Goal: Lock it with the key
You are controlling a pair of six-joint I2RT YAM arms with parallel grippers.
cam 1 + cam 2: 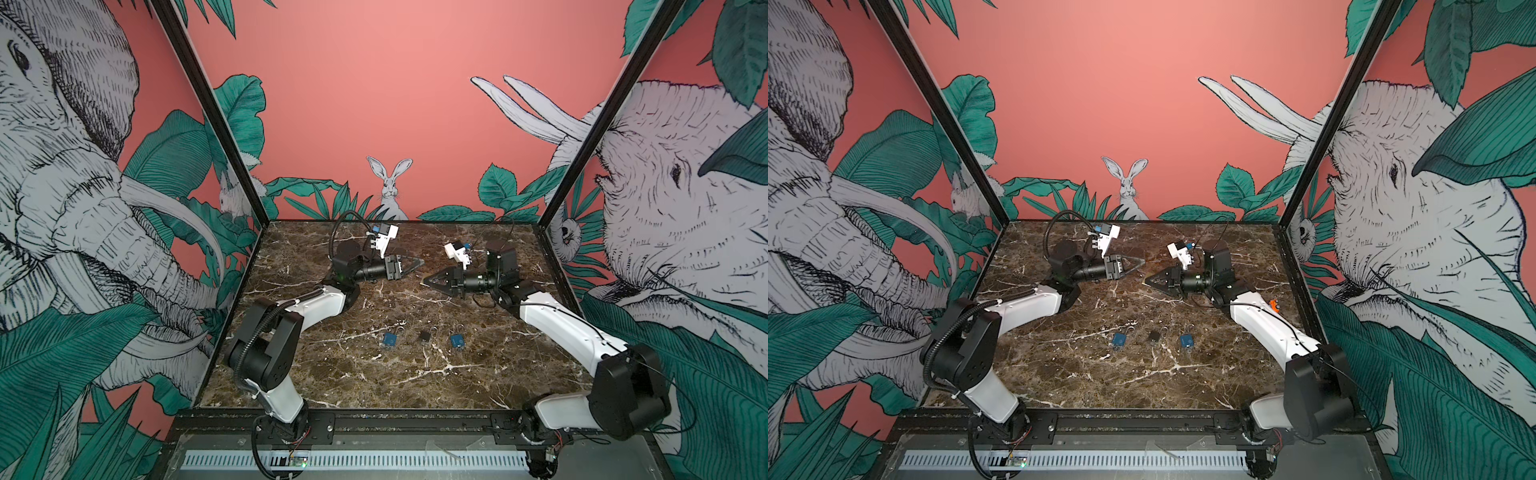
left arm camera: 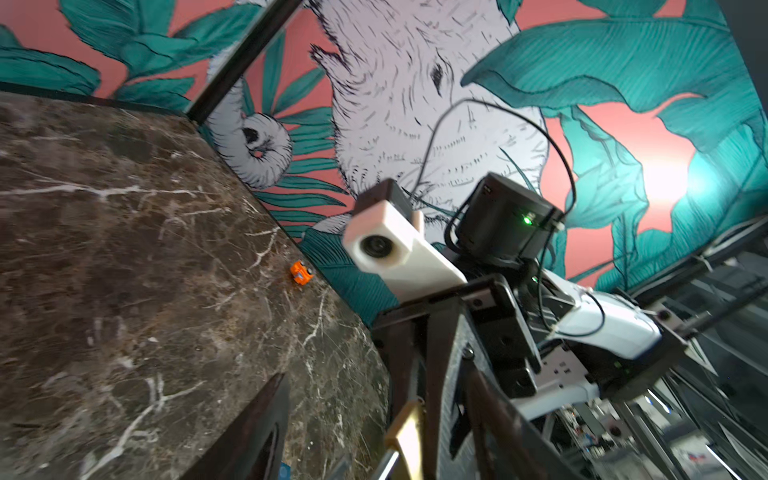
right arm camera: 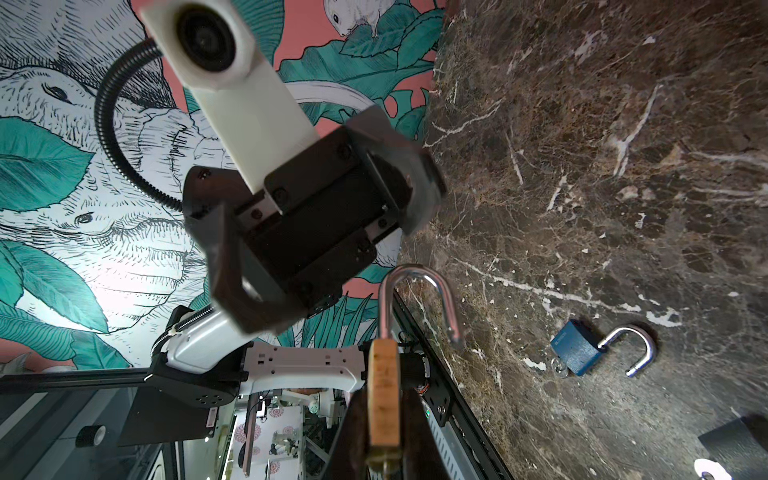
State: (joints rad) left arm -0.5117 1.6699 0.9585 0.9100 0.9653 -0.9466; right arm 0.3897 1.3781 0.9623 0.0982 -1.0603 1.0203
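Observation:
A brass padlock [image 3: 384,386] stands edge-on between the fingers of my right gripper [image 3: 384,415], which is shut on its body. Its steel shackle [image 3: 415,291] is swung open and points toward my left gripper. A small metal piece [image 3: 384,461] shows under the body; I cannot tell if it is the key. In both top views the right gripper [image 1: 424,281] faces the left gripper [image 1: 419,263] at mid-table, close together. The left gripper [image 2: 376,374] is open. Its fingers [image 3: 232,270] stand wide apart just beyond the shackle and touch nothing. The padlock [image 2: 409,432] shows in the left wrist view.
Three more padlocks lie in a row nearer the front of the marble table [image 1: 374,386]: blue [image 1: 389,339], black [image 1: 424,336], blue [image 1: 457,341]. One blue padlock [image 3: 577,347] lies with its shackle open. A small orange object [image 1: 1273,305] sits by the right wall.

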